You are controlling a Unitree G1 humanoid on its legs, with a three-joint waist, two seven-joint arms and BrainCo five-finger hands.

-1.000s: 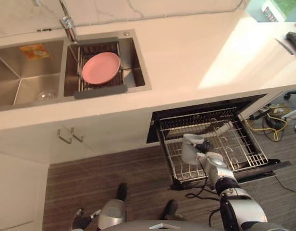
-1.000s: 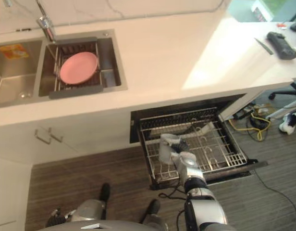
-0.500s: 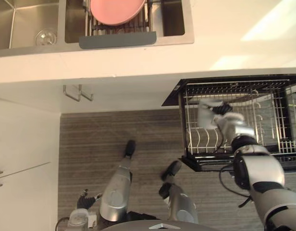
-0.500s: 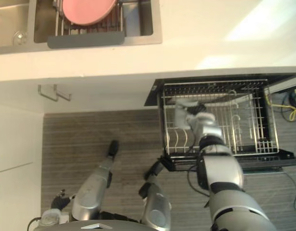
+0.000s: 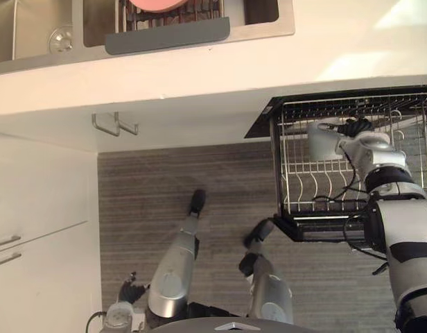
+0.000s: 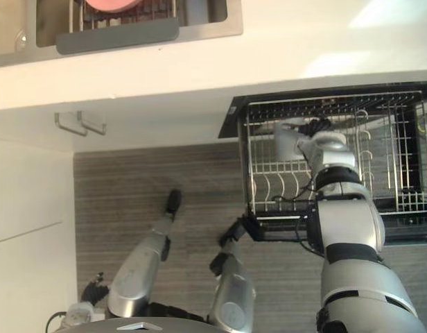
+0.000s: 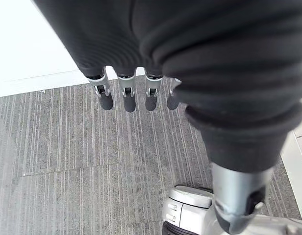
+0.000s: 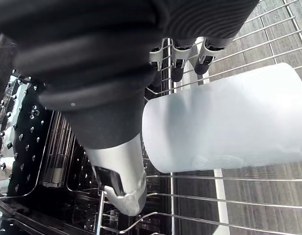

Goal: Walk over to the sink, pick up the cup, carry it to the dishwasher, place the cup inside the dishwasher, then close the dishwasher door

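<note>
A pale grey cup (image 5: 321, 142) lies on its side in my opening right hand (image 5: 357, 137), over the left back part of the pulled-out dishwasher rack (image 5: 301, 189). In the right wrist view the cup (image 8: 224, 122) sits between the fingers (image 8: 189, 61) and the thumb, just above the rack's wires. Whether it touches the wires I cannot tell. The floor shows below the rack. My left hand (image 5: 129, 293) hangs low at my side, with its fingers (image 7: 126, 98) straight over the floor.
The sink (image 5: 265, 21) is set in the pale counter (image 5: 338, 48) at the top, with a pink plate (image 5: 154, 3) on a grey drainer (image 5: 165, 36). White cupboard fronts with metal handles (image 5: 115, 125) stand to the left. Striped grey floor (image 5: 165, 180) lies in front.
The view has shifted as I moved in toward the dishwasher. My right hand has opened around the cup and now reaches slightly further in over the rack.
</note>
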